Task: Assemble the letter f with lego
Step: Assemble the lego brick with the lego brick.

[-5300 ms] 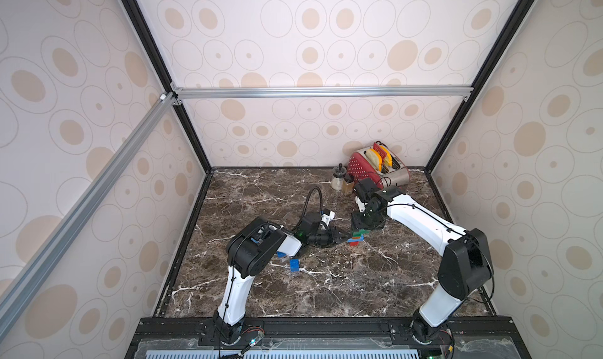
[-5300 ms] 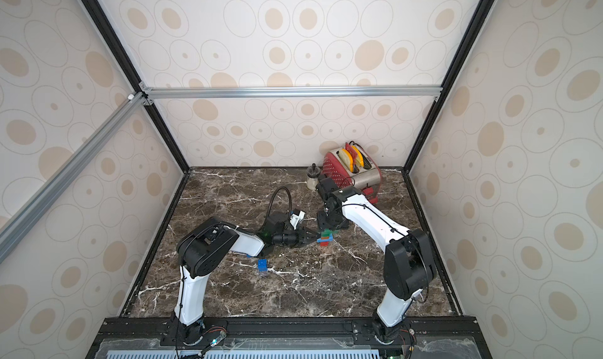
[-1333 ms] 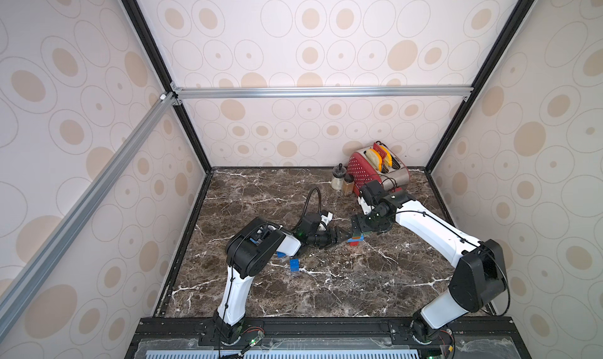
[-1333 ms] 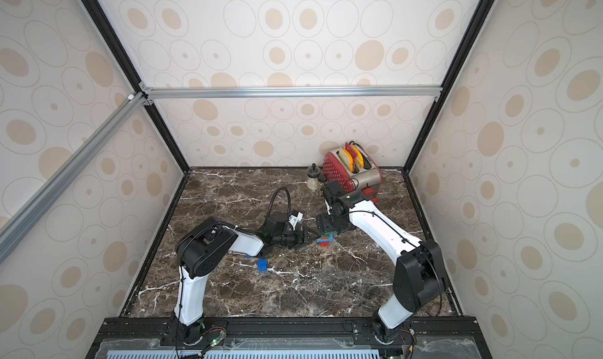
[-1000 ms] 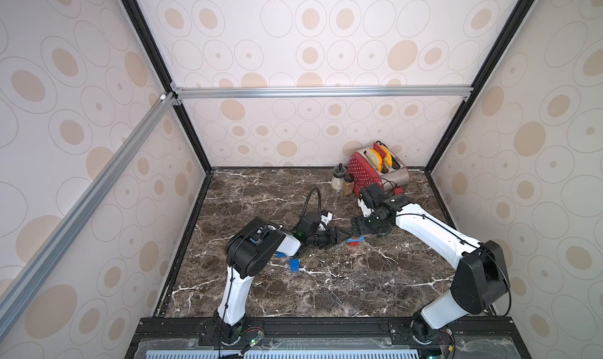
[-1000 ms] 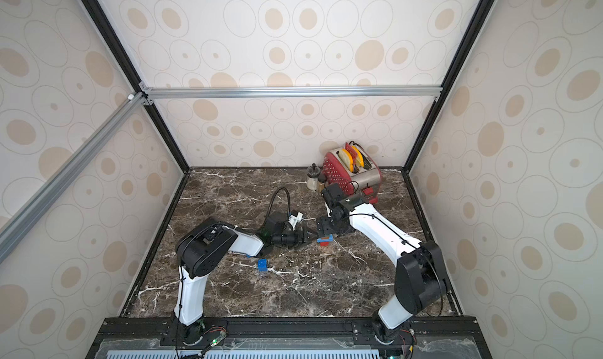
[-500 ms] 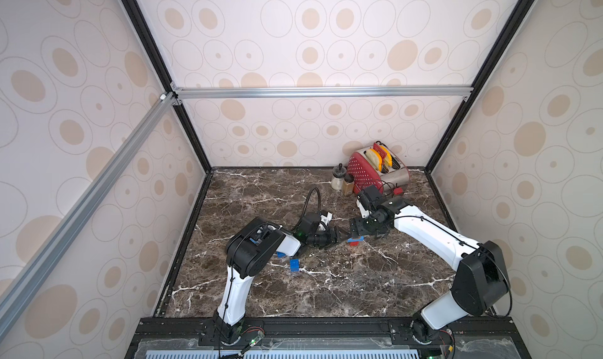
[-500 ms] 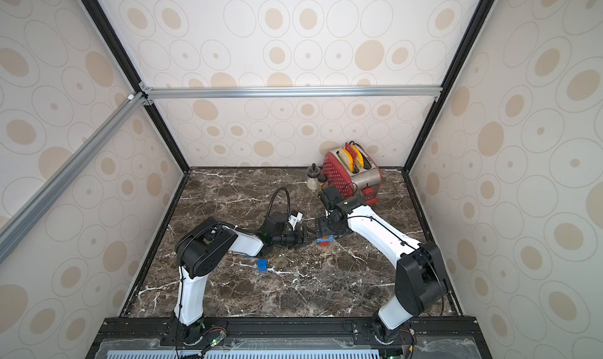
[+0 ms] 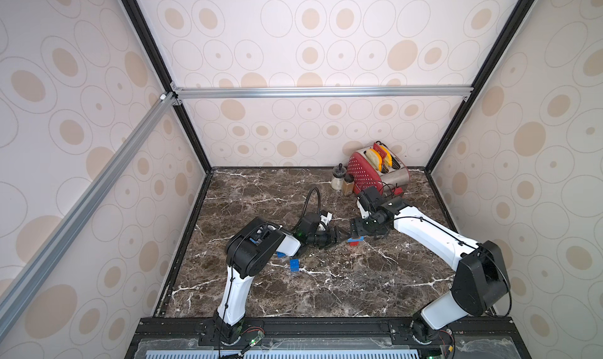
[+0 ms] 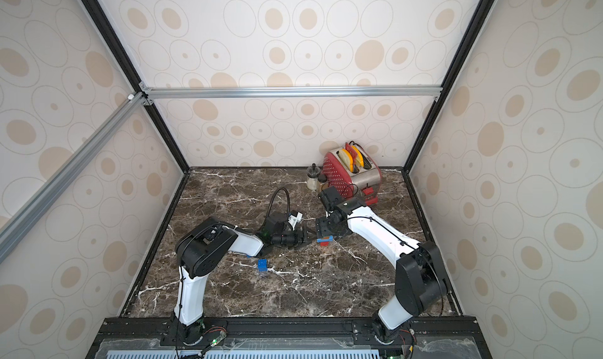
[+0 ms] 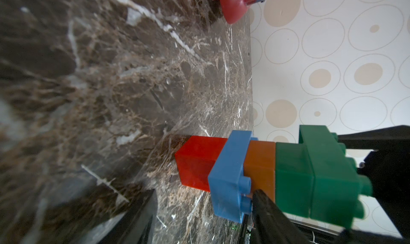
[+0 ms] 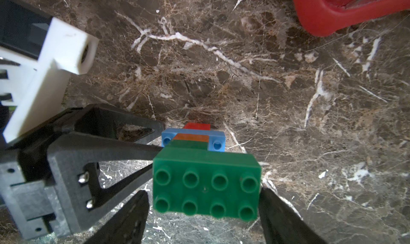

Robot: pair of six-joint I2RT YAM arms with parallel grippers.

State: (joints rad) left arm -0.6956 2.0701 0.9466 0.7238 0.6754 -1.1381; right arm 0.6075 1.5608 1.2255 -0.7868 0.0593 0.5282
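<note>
A lego stack stands upright on the marble: red brick (image 11: 195,163) at the bottom, then a blue plate (image 11: 228,176), an orange brick (image 11: 261,163) and dark green bricks, with a wide dark green brick (image 12: 205,183) on top. My right gripper (image 12: 205,194) hangs over the stack (image 9: 355,241), open, its fingers flanking the wide green brick with a thin gap on one side. My left gripper (image 11: 204,196) lies low beside the stack, open. One left fingertip (image 11: 261,200) touches the stack at the blue and orange bricks. In both top views the arms hide most of the stack (image 10: 324,241).
A loose blue brick (image 9: 294,264) lies on the marble in front of the left arm, another blue piece (image 9: 280,254) under its forearm. A red toaster (image 9: 375,171) and two small shakers (image 9: 337,178) stand at the back right. Walls enclose three sides.
My right gripper has shifted slightly over the stack and its jaws have widened around the top green brick. The left arm has stayed put.
</note>
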